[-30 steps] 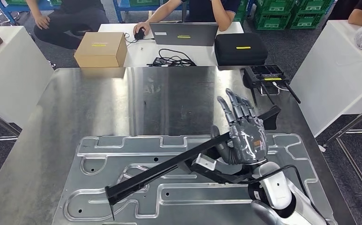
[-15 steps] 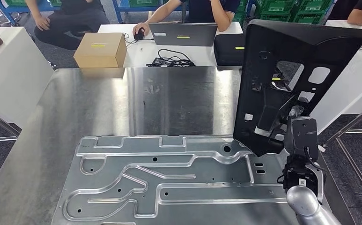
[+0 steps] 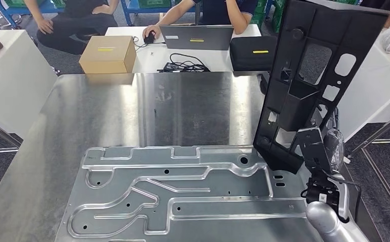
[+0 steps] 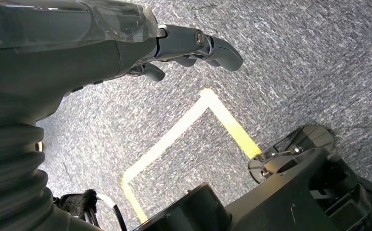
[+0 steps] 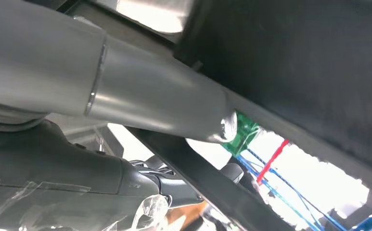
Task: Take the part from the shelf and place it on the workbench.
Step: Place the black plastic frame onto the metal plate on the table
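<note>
Your right hand (image 3: pixel 318 151) grips the black part (image 3: pixel 314 75), held upright above the bench's (image 3: pixel 132 111) right edge, lower end just over the metal plate's (image 3: pixel 182 201) far-right corner. Left hand (image 4: pixel 126 43) hangs over the floor w/ fingers loosely curled, holding nothing. Box (image 3: pixel 108 53) sits beyond the far-left corner.

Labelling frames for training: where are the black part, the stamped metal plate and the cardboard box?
black part (image 3: pixel 311 75): head view, upper frame.
stamped metal plate (image 3: pixel 192 212): head view, flat centre.
cardboard box (image 3: pixel 108 53): head view, top face.
</note>
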Available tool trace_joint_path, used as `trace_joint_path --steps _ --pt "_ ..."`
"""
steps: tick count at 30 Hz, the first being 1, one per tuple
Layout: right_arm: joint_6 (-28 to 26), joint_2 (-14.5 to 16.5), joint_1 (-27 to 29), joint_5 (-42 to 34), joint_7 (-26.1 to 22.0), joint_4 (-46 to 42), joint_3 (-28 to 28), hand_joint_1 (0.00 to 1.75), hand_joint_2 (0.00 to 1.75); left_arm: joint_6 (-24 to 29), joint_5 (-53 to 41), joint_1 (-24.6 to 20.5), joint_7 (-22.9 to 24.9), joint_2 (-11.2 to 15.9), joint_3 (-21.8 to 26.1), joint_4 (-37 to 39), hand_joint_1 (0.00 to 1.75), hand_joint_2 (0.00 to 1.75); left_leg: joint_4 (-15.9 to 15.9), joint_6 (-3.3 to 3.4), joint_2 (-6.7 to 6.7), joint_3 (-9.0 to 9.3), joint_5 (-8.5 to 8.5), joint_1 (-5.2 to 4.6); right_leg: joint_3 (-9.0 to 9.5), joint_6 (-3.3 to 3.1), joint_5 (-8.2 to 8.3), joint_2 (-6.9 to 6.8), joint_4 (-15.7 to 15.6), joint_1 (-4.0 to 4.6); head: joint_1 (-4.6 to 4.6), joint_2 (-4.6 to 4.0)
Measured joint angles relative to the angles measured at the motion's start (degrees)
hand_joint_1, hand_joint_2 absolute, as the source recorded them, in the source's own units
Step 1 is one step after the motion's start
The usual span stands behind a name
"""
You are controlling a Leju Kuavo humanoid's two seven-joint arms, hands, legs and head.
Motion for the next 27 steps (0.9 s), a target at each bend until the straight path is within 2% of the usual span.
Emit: trace_joint_path --steps 8,27 --pt "4.44 -0.16 -1.14 8.8 3.38 0.0 0.96 0.0 0.0 -0.01 -0.32 -0.02 -0.01 -0.02 -0.01 -0.02 0.0 1.75 0.0 0.0 0.0 0.04 0.0 0.0 0.02 0.0 0.0 0.0 0.0 0.0 -0.01 0.0" --pt "7.49 -0.55 -0.91 8.42 4.43 -0.07 2.45 0.0 0.0 0.28 -0.12 0.11 0.02 -0.04 0.02 -0.11 0.0 1.75 0.0 0.0 0.0 0.05 0.0 0.0 0.03 0.0 0.0 0.0 0.0 0.0 -0.01 0.0"
